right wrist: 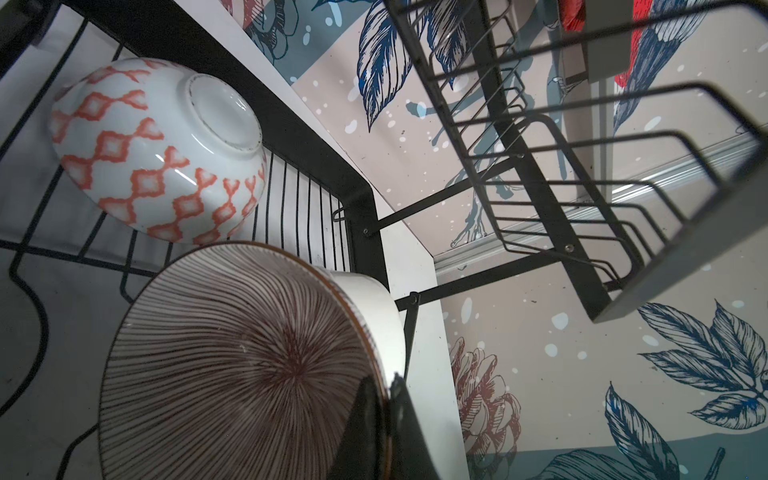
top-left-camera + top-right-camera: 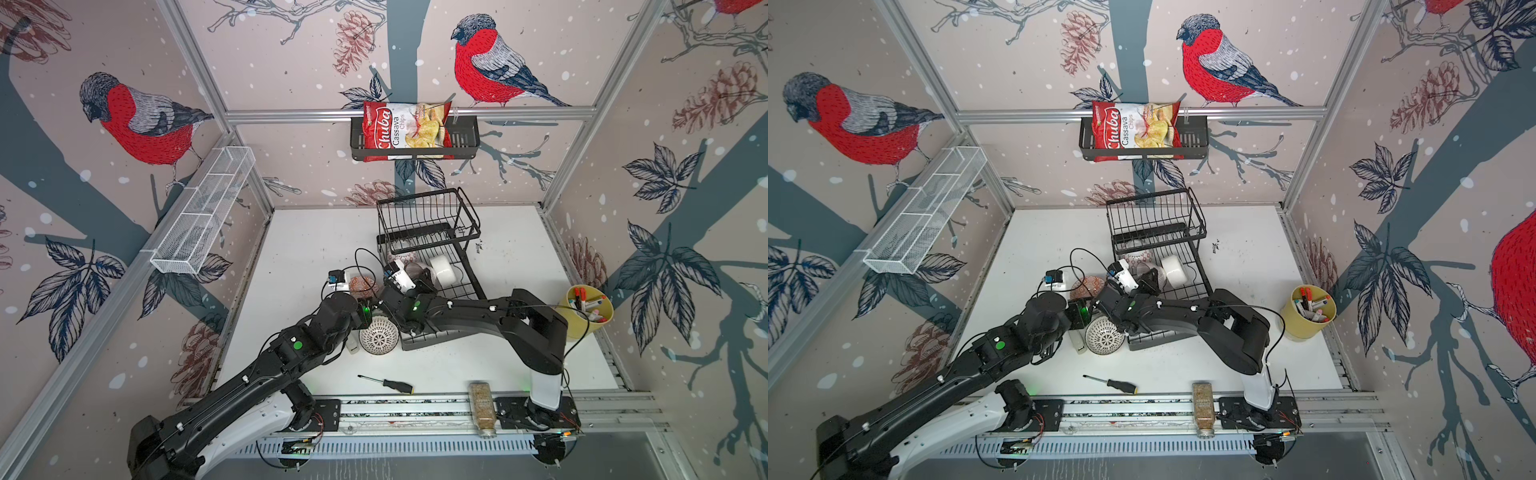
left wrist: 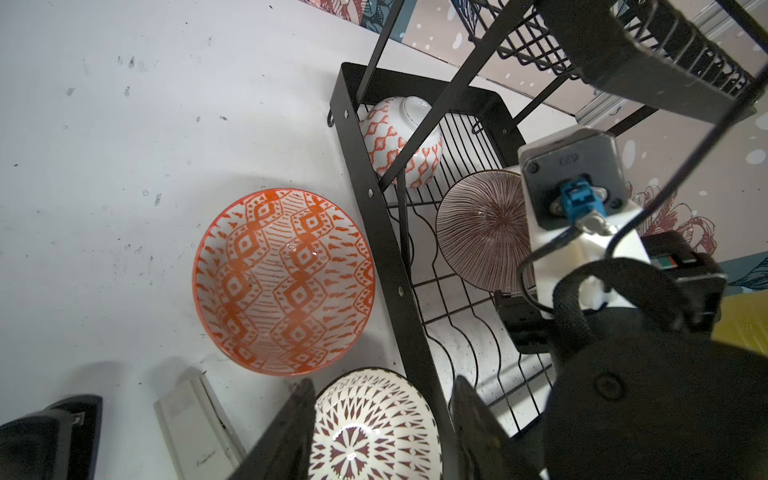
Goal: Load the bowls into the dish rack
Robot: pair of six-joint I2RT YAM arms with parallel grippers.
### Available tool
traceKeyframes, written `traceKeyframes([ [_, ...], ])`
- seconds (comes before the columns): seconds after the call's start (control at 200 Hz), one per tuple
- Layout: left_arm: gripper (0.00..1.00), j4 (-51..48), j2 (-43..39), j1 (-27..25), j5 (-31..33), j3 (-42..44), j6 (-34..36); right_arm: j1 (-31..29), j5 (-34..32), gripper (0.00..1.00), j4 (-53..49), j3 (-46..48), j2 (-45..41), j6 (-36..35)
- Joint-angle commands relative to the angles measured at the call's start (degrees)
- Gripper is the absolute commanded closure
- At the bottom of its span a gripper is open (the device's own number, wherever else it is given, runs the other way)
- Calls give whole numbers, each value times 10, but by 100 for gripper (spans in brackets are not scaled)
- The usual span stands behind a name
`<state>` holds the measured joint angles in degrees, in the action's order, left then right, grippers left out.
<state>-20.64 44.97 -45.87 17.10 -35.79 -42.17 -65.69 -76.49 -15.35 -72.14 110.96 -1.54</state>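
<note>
— Where do you look from?
— Both top views hang high above me, looking down on the whole table (image 2: pixel 311 249), nearly alike. My wrist cameras ride close.
— What do those two share?
— The lower tier of the dish rack (image 3: pixel 376 224) and the striped bowl (image 1: pixel 232 365).

Bowls, five: diamond-print bowl (image 3: pixel 401 141), brown-striped bowl (image 3: pixel 482 230), plain white bowl (image 2: pixel 442 268), orange geometric bowl (image 3: pixel 282 282), dark-red starburst bowl (image 3: pixel 374 428).
Dish rack (image 3: pixel 384 237): one.
Screwdriver (image 2: pixel 386 383): one.
Yellow cup (image 2: pixel 575 328) of markers: one.
Chips bag (image 2: pixel 399 131): one.
Black wall basket (image 2: pixel 465 141): one.
White mesh tray (image 2: pixel 199 224): one.
Clear jar (image 2: pixel 482 409): one.
Robot arms, two: left arm (image 2: pixel 257 374), right arm (image 2: pixel 478 318).
</note>
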Motion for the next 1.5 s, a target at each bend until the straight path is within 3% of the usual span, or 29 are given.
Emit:
traceKeyframes([
  [0.0, 47, 10, 0, 1, -1, 2, -2, 5, -40, 100, 15, -7, 5, -7],
  [0.405, 47, 12, -1, 4, -2, 4, -2, 6, -51, 100, 15, -16, 30, -12],
  [0.595, 47, 11, -1, 4, -4, 5, -1, 8, -67, 100, -25, -41, 60, 18],
  [0.74, 47, 11, -4, 5, -4, 7, -1, 12, -80, 100, -84, -69, 90, 68],
  [1.001, 48, 10, -6, 8, -5, 5, 1, 20, -86, 100, -282, -146, 148, 242],
  [1.056, 48, 10, -6, 9, -7, 5, 1, 21, -55, 100, -245, -134, 143, 207],
  [1.126, 48, 9, -5, 9, -7, 5, 2, 16, -4, 100, -99, -75, 110, 88],
  [1.176, 49, 8, -6, 9, -6, 5, 2, 12, 29, 100, -23, -42, 85, 41],
  [1.491, 49, -1, -17, 11, -3, 6, 1, 11, 33, 100, -27, -80, 140, 22],
])
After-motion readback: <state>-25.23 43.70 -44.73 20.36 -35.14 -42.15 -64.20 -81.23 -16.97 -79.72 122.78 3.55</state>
